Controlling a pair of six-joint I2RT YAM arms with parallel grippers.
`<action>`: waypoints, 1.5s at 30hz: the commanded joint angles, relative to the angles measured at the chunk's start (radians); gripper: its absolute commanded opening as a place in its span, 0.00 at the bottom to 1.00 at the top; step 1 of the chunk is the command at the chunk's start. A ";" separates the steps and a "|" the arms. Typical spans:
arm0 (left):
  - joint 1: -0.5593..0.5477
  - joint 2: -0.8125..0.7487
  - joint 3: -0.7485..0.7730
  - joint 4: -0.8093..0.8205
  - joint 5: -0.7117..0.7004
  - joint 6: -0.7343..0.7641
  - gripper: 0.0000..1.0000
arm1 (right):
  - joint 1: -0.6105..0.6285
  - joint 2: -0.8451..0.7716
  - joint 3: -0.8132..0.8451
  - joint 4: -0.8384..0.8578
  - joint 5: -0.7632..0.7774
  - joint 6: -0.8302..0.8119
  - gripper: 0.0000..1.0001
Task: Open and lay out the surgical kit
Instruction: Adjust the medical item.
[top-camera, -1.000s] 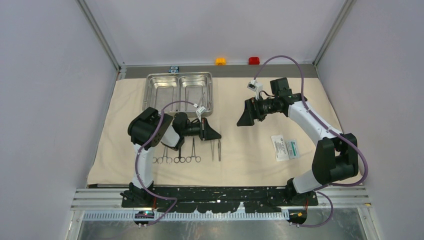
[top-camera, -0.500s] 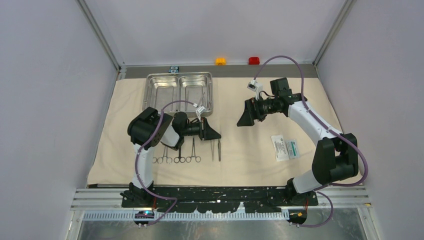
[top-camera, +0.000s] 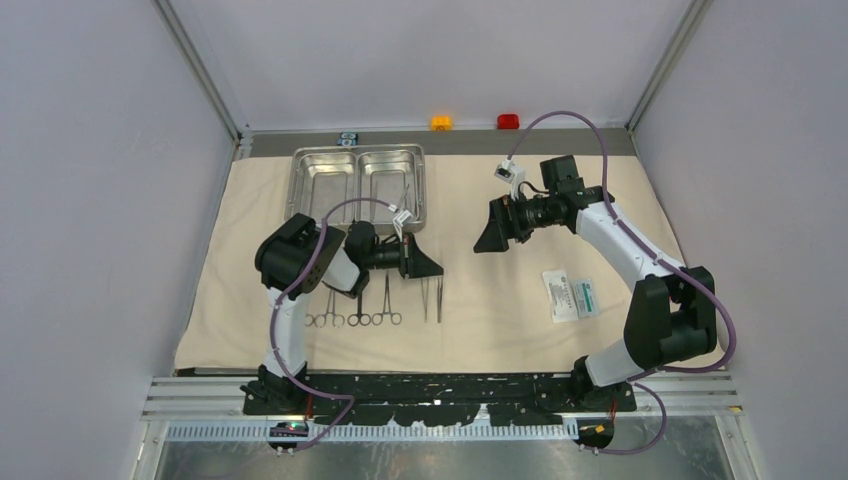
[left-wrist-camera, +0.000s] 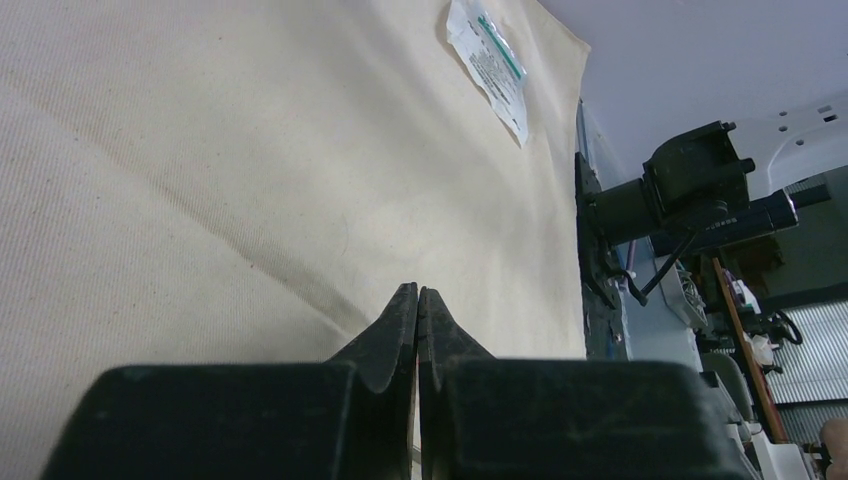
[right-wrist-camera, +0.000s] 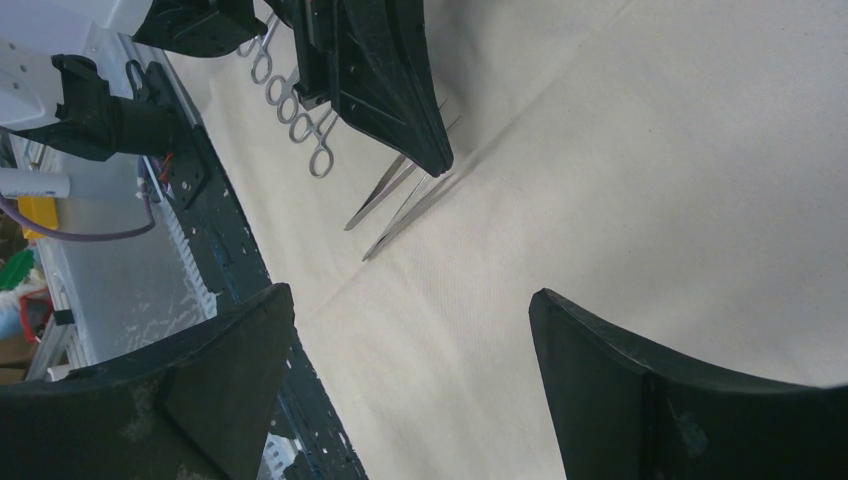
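The beige cloth wrap (top-camera: 500, 320) lies spread flat. The steel two-compartment tray (top-camera: 357, 150) sits at the back left with a thin tool (top-camera: 405, 195) in its right compartment. Four ring-handled tools (top-camera: 360, 315) and tweezers (top-camera: 432, 298) lie in a row at the front left. The white-and-green packet (top-camera: 570, 295) lies to the right, and also shows in the left wrist view as the packet (left-wrist-camera: 490, 62). My left gripper (top-camera: 436, 270) is shut on the upper end of one of the tweezers. My right gripper (top-camera: 482, 243) hangs open above the middle of the cloth (right-wrist-camera: 410, 300), facing the tweezers (right-wrist-camera: 400, 195).
An orange button (top-camera: 441, 122) and a red button (top-camera: 508, 121) sit at the back edge, with a small black-and-blue block (top-camera: 347, 138) behind the tray. Grey walls close in both sides. The arms' black base rail (top-camera: 440, 392) runs along the near edge.
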 joint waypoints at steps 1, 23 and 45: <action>0.004 -0.013 0.030 0.059 0.031 0.004 0.00 | -0.001 0.005 0.041 0.009 -0.012 -0.018 0.92; 0.003 -0.107 0.065 0.191 0.060 -0.188 0.00 | 0.041 -0.005 -0.046 0.168 -0.061 0.081 0.92; 0.001 -0.198 0.085 0.192 0.040 -0.282 0.00 | 0.265 0.067 -0.094 0.206 0.104 -0.118 0.81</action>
